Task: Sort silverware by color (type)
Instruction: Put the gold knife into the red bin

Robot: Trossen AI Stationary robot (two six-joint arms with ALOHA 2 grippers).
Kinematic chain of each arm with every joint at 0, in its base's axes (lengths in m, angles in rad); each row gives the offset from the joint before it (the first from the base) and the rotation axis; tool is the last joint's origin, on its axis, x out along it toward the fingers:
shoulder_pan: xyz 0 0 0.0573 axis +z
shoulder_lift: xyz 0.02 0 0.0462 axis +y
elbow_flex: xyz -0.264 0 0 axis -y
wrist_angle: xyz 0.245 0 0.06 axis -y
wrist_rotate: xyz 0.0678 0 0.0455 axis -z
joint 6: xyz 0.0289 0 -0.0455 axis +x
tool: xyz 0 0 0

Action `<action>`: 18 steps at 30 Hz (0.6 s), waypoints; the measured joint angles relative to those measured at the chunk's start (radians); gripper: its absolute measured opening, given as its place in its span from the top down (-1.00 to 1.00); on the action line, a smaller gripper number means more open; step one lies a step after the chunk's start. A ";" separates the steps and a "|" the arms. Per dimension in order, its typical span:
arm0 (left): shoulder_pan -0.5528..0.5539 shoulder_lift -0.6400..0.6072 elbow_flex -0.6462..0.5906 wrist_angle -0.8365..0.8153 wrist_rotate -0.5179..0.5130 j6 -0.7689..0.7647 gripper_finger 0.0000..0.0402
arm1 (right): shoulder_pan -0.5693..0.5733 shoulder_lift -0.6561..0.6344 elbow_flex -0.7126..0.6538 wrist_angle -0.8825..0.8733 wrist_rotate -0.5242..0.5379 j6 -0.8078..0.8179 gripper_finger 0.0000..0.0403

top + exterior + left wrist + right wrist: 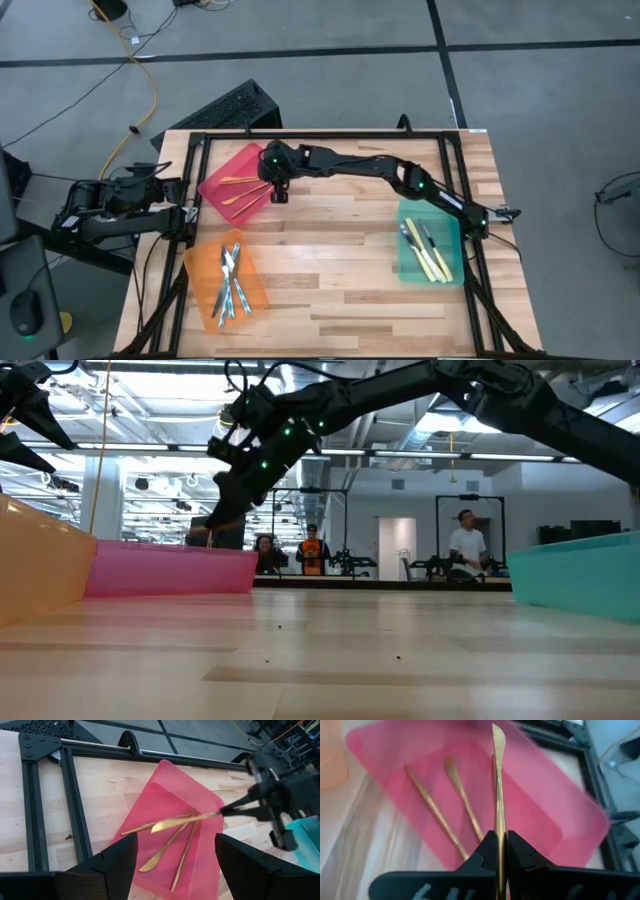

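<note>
With our right gripper [501, 851] pinching a gold knife [498, 785] between its fingers over the red bin [215, 183], we should lower it flat among the gold pieces before letting go, our left gripper [175, 865] waiting spread beside the bin

free: table centre [330, 260] | blocked: red bin [222, 172], orange bin [200, 275], green bin [412, 268]

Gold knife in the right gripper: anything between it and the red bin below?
Nothing visible. The right gripper is shut on the slim gold knife, held over the translucent red plastic bin. Three gold cutlery pieces lie on the bin floor, with bare floor beside them.
</note>
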 joint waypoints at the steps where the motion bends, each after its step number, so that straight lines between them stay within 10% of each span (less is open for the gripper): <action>1: 0.000 0.000 0.000 0.000 0.000 0.000 -0.23 | -0.004 0.003 -0.001 -0.013 -0.006 0.014 0.90; 18: 0.000 0.000 0.000 0.000 0.000 0.000 -0.23 | -0.017 0.041 -0.003 0.056 -0.026 0.051 0.76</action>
